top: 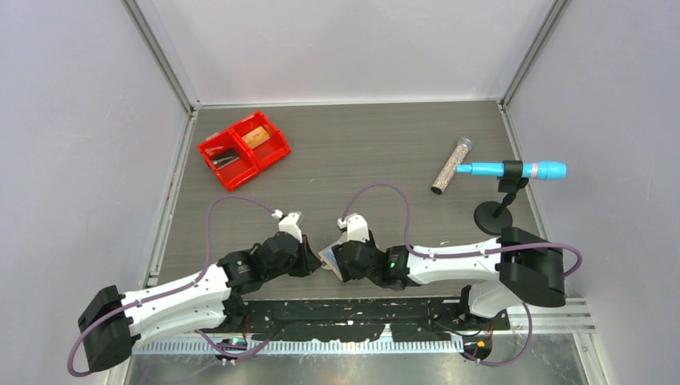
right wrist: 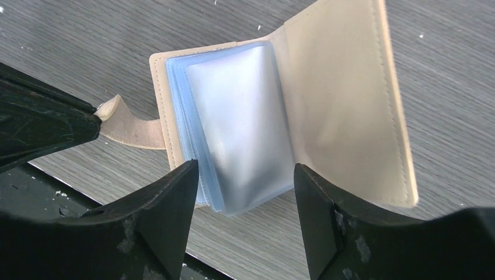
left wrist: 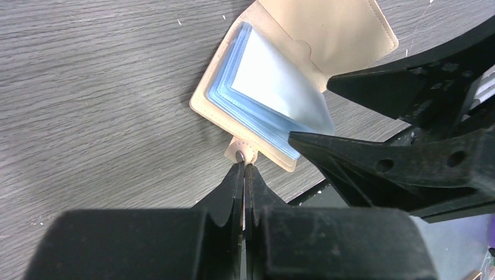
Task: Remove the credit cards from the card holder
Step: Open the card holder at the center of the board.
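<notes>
**Left gripper [left wrist: 243, 166] pins the tab; right gripper [right wrist: 245, 181] is spread over the sleeves**

Pressed together on the snap tab [left wrist: 240, 153], the left claw anchors the card holder [right wrist: 344, 87], probably so it cannot slide while it is searched. The right claw stands spread, one finger on either side of the holder's blue-grey sleeves [right wrist: 239, 128], likely lining up a pinch. No credit cards show plainly inside. The holder lies open just beside the near edge of the table [top: 361, 152]. Bare wood beyond it leaves room to draw a card away.

Left fingers [left wrist: 226, 195] pinched tight together, right fingers [right wrist: 169, 213] spread wide apart
</notes>
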